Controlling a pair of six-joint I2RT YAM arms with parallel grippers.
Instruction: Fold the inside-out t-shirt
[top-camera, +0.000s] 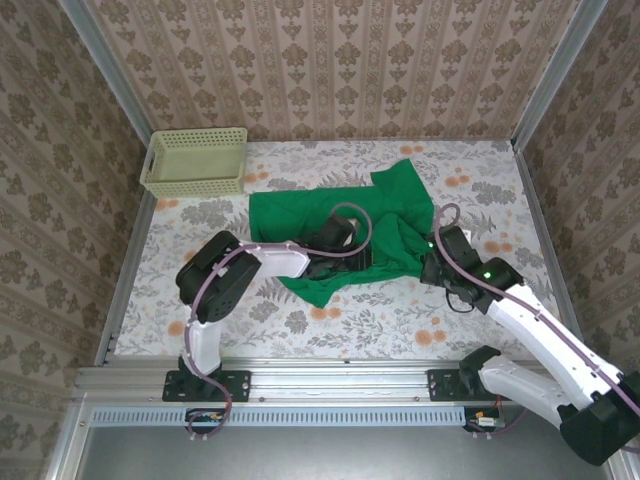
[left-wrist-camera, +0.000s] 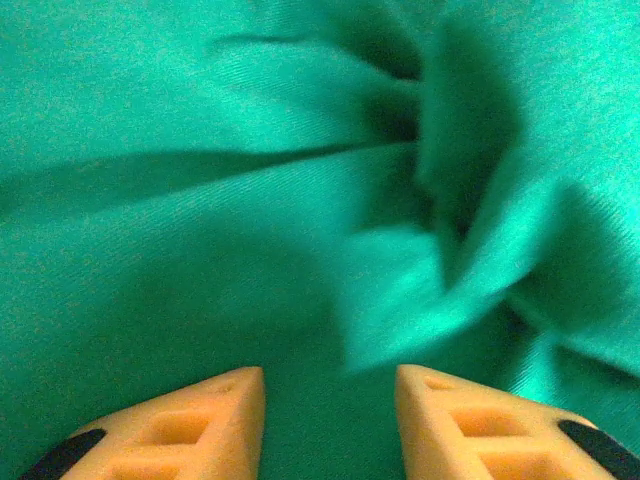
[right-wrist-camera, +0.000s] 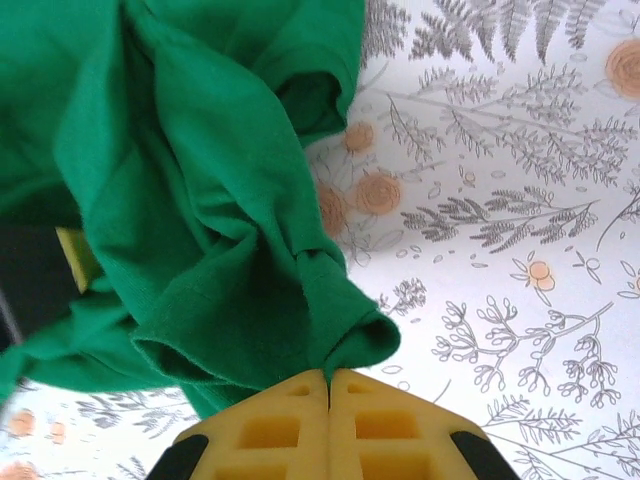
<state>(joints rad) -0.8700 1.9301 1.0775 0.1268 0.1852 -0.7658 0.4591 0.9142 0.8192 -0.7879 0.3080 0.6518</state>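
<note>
T-shirt sits mid-tabletop, not flat: the 9 o'clock half lies spread, the 3 o'clock half is bunched into ridges, and a sleeve or corner pokes out toward 1 o'clock. Basket is at the tabletop's 10 o'clock, apart from the cloth and not in play. Right fingers are together, clamped on a twisted fold at the shirt's 4 o'clock edge; in the right wrist view the cloth fans away from the pinch toward 11 o'clock. Left fingers are apart, low over the middle of the shirt, gripping nothing; a knot of creases lies ahead of them toward 1 o'clock. Judgement: this is the flatten-and-straighten stage, no proper fold made yet. To do it well, left should take a single layer at an edge or hem, not a pinch from mid-panel, or it drags both layers. Close fully before lifting. Then pull the two holds apart, roughly 9 and 3 o'clock, until the ridges go, cloth low over the tabletop. Right pinch looks thin, near the fingertips, so pull gently or it may slip. Cannot tell which seam or hem the right side holds.
</note>
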